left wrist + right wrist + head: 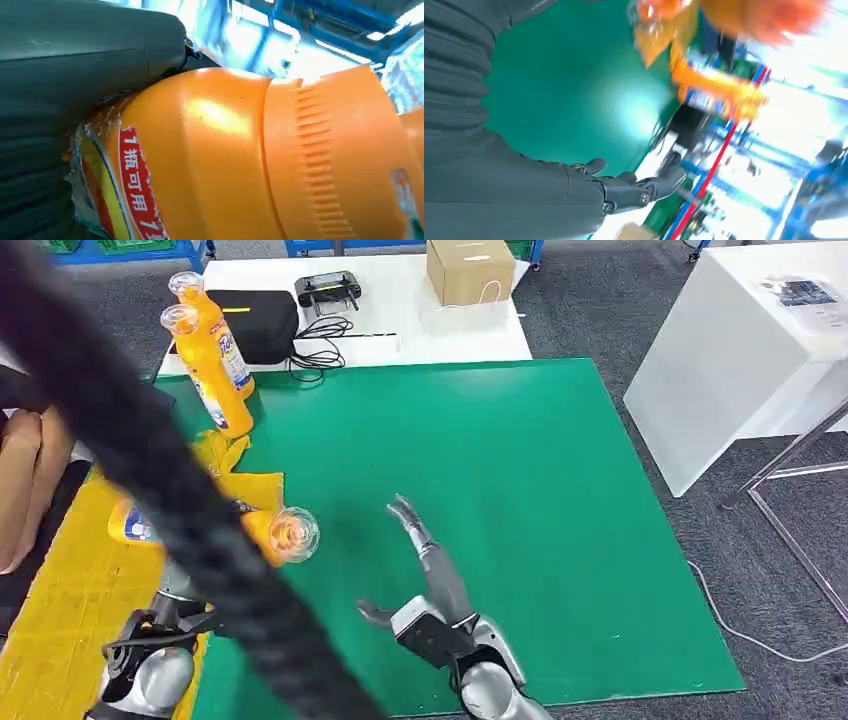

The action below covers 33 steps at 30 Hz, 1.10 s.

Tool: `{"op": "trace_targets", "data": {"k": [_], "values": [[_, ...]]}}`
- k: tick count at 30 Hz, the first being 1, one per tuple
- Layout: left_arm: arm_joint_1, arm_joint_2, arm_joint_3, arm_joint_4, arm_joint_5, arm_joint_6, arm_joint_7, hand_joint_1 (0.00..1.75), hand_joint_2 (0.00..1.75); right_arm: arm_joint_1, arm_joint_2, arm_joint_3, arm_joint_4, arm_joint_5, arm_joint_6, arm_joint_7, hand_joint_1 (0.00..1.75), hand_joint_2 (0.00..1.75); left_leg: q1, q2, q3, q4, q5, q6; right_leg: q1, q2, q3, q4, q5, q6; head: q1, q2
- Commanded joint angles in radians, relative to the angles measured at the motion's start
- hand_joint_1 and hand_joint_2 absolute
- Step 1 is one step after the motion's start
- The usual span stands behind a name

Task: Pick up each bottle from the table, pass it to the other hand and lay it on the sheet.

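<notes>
While the left hand (75,90) grasps an orange bottle (270,532) at the lower left of the head view, above the edge of the yellow sheet (70,590), the right hand (430,585) waits released at the lower centre over the green mat (520,490). Two more bottles (215,365) stand at the upper left. Rigid, glossy plastic probably slips easily; the ribbed shoulder band near the cap seems the safest place to take hold.
</notes>
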Motion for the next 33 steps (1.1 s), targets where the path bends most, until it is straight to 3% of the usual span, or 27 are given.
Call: {"op": "trace_targets", "data": {"k": [1,3,4,6,12,18,25,26,27,33], "values": [[-0.107,0.095,-0.029,0.174,-0.028,0.018,0.014,1.75,1.75,0.018,-0.007,-0.096,-0.049,-0.01,0.005,0.012,0.0,1.75,0.002,0.0,0.008,0.001,-0.004,0.0,0.003,-0.002,0.009,-0.002,-0.003,-0.001,0.0,0.0],[-0.103,0.094,-0.031,0.165,-0.03,0.02,0.015,1.75,1.75,0.017,-0.006,-0.095,-0.047,-0.01,0.005,0.012,0.0,1.75,0.0,0.0,0.002,-0.001,0.0,0.0,0.0,-0.002,0.002,-0.001,-0.001,0.0,0.0,0.0],[-0.116,0.13,-0.067,0.18,-0.153,0.013,0.095,1.75,1.75,0.015,-0.008,-0.094,-0.048,-0.01,0.004,0.013,0.0,1.75,0.001,-0.001,0.005,0.0,-0.002,0.0,0.001,-0.003,0.006,-0.001,-0.002,-0.001,0.0,0.0],[-0.171,0.173,-0.094,0.311,-0.317,0.007,0.195,1.75,1.75,0.012,-0.009,-0.116,-0.067,-0.012,-0.005,0.015,0.0,1.75,0.001,-0.001,0.004,0.0,-0.002,0.0,0.001,-0.002,0.006,-0.001,-0.002,-0.001,0.0,0.0],[-0.285,0.211,-0.112,0.707,-0.435,-0.008,0.245,1.75,1.75,-0.003,0.0,-0.154,-0.065,0.007,-0.017,0.054,0.0,1.75,0.001,0.0,0.006,-0.001,-0.001,-0.001,0.001,-0.002,0.006,-0.002,-0.001,-0.002,0.0,0.0],[-0.35,0.173,-0.137,0.976,-0.443,-0.027,0.205,1.75,1.75,-0.06,0.005,-0.112,-0.003,0.014,-0.01,0.053,0.0,1.75,0.001,0.002,0.004,-0.001,0.0,-0.001,0.0,0.001,0.003,-0.001,0.0,-0.001,0.0,0.0],[-0.36,0.153,-0.135,1.045,-0.434,-0.011,0.217,1.75,1.75,-0.08,0.003,-0.089,0.022,0.011,-0.01,0.053,0.0,1.75,0.001,-0.001,0.012,-0.003,0.0,-0.002,0.001,-0.001,0.014,-0.003,0.0,-0.002,0.0,0.0],[-0.348,0.137,-0.104,1.03,-0.4,0.046,0.214,0.21,1.75,-0.074,0.001,-0.092,0.015,0.006,-0.013,0.054,0.0,1.75,0.0,-0.002,0.013,-0.003,0.0,-0.002,0.0,-0.002,0.014,-0.002,-0.002,-0.003,0.0,0.0],[-0.349,0.126,-0.094,1.035,-0.387,0.04,0.21,0.0,1.75,-0.07,-0.002,-0.093,0.013,0.005,-0.014,0.055,0.0,1.75,0.0,-0.002,0.015,-0.003,-0.001,-0.003,0.0,-0.002,0.017,-0.001,-0.003,-0.004,0.0,0.0],[-0.349,0.124,-0.094,1.033,-0.387,0.038,0.21,0.0,1.75,-0.067,-0.004,-0.093,0.01,0.005,-0.015,0.055,0.0,1.75,0.002,-0.004,0.02,-0.003,0.0,-0.006,0.001,-0.004,0.019,-0.001,-0.002,-0.006,0.0,0.0]]}}
